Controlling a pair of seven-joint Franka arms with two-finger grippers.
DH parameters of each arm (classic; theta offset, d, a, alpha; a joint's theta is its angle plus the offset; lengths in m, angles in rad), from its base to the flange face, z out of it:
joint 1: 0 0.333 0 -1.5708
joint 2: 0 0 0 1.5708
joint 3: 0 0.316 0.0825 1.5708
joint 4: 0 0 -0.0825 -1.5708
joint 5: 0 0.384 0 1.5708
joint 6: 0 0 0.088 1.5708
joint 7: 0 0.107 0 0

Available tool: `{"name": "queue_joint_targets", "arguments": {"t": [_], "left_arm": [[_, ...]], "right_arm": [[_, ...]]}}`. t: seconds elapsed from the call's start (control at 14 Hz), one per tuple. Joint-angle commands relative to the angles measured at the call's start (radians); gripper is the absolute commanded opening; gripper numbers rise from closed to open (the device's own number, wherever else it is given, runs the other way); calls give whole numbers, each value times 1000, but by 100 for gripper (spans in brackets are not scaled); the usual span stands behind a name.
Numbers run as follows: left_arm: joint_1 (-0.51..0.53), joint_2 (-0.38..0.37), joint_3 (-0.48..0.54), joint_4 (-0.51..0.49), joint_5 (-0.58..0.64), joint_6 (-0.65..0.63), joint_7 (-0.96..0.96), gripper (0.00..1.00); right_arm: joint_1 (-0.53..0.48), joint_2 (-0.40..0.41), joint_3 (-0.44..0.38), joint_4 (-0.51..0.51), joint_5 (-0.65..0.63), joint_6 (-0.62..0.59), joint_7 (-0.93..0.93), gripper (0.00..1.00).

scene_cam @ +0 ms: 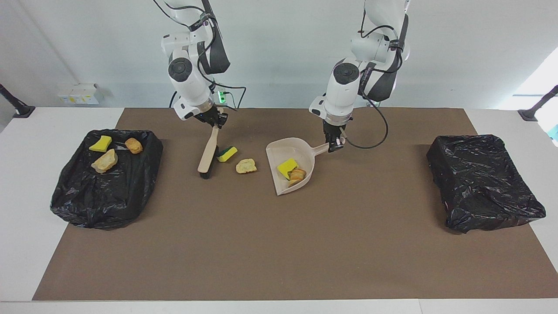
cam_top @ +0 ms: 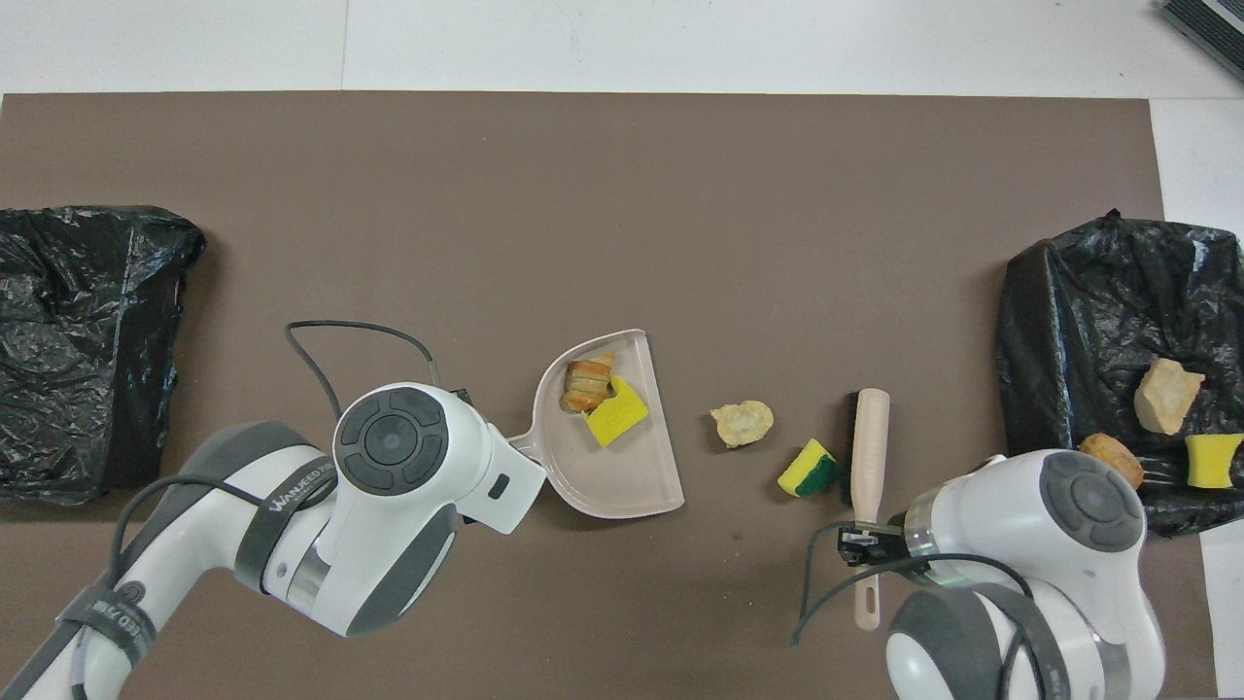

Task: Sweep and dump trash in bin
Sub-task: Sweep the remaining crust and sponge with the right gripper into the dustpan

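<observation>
Right claw (scene_cam: 215, 122) grips the brush (scene_cam: 208, 152) handle; left claw (scene_cam: 333, 146) grips the dustpan (scene_cam: 279, 152) handle, both mid-desk (scene_cam: 279, 244), nearer the robots' edge. Trash: green-topped sponge (scene_cam: 227, 153) and tan lump (scene_cam: 246, 165) between brush and dustpan, two pieces (scene_cam: 293, 169) in the dustpan, three (scene_cam: 107, 152) in the bin (scene_cam: 104, 200) at the right arm's end

Seven scraps: three upper left in the bin (scene_cam: 104, 174), two in the dustpan (scene_cam: 279, 152) at centre, two (scene_cam: 227, 153) loose between.
</observation>
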Motion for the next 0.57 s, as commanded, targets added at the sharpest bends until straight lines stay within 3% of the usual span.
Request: {"name": "queue_joint_targets", "arguments": {"t": [0.0,0.29,0.5], "left_arm": [[-15,-29,13,-25,-4,-1,-18,0],[-15,-28,12,-25,-4,0,-18,0],[-15,-29,13,-26,-6,0,-18,0]], "right_arm": [[-12,-79,14,-68,-17,27,-2,0],[30,-54,18,-48,3,50,136,0],[131,24,18,-2,49,97,291,0]]}}
